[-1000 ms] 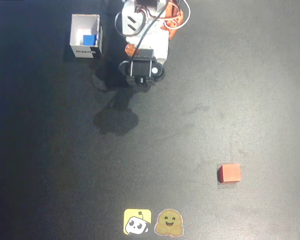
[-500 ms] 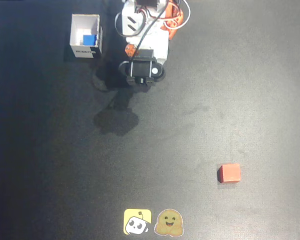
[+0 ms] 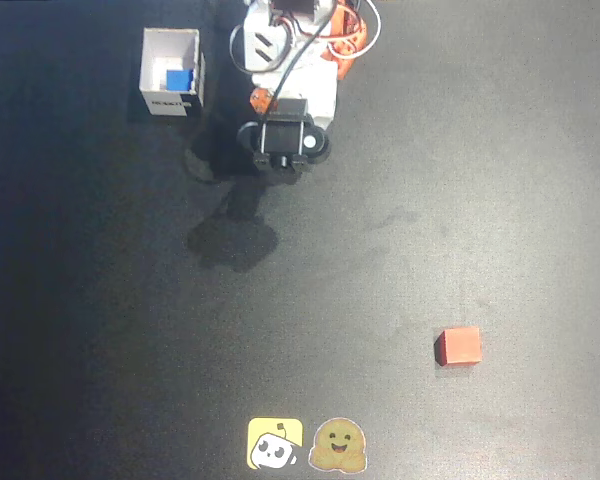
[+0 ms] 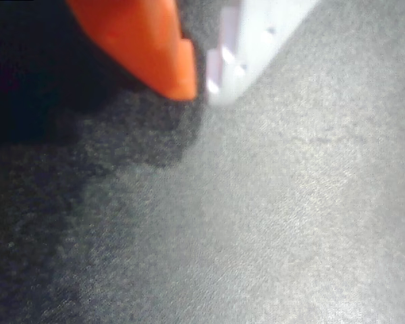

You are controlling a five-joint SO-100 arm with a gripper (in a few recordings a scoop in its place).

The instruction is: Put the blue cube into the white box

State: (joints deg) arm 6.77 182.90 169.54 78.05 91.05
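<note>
One small matte blue cube (image 3: 180, 79) lies inside the square white open-topped box (image 3: 170, 102) at 10 o'clock; orange-and-white gripper (image 4: 201, 81) clenched, empty; task judged complete, nothing further required.

Overhead evenly lit, soft shadows; wrist view blurred, half-shadowed.

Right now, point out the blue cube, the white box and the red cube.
blue cube (image 3: 180, 79): overhead view, top face, inside the box.
white box (image 3: 169, 102): overhead view, labelled side wall.
red cube (image 3: 461, 345): overhead view, top face.
</note>
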